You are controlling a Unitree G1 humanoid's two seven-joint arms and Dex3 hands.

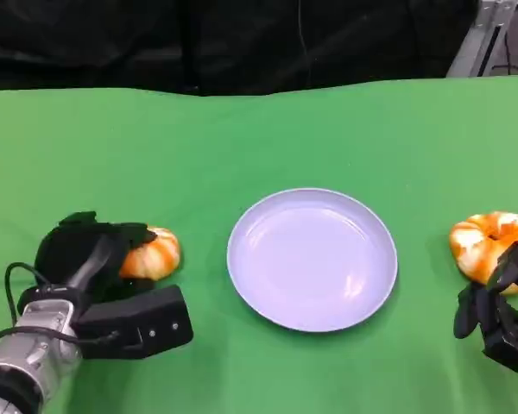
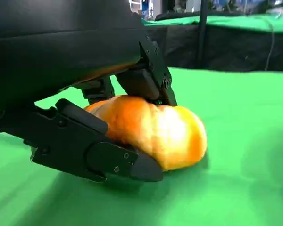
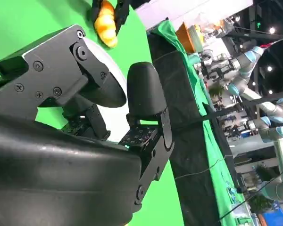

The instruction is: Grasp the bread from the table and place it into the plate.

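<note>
While the left hand (image 1: 99, 259) sits low on the green table (image 1: 259, 138), its black fingers (image 2: 108, 157) are closed around an orange-and-white bread roll (image 1: 153, 254). From the head view the roll peeks out from the hand on the side nearest the plate (image 1: 312, 259), which lies just beside it in the middle of the cloth. Seen from the left wrist, the roll rests on the green surface, with one thick finger pressed along its lower flank and another touching its top, so it is pinned between them. I cannot tell whether it is lifted at all; it looks to be touching the cloth.

Over on the other side of the plate lies a second bread roll (image 1: 490, 243), ring-shaped, striped orange and white, near the table's right edge. The right hand (image 1: 501, 315) is just beside it, on the nearer side, with its fingers (image 3: 146, 94) nearly closed and holding nothing, as the right wrist view shows.

The plate is pale blue-white, round and shallow, and nothing lies in it. Behind the table hangs a black curtain (image 1: 224, 39), and a metal frame (image 1: 488, 34) stands at the far right corner. The right wrist view also takes in other robot arms (image 3: 254, 56) farther off in the room.
</note>
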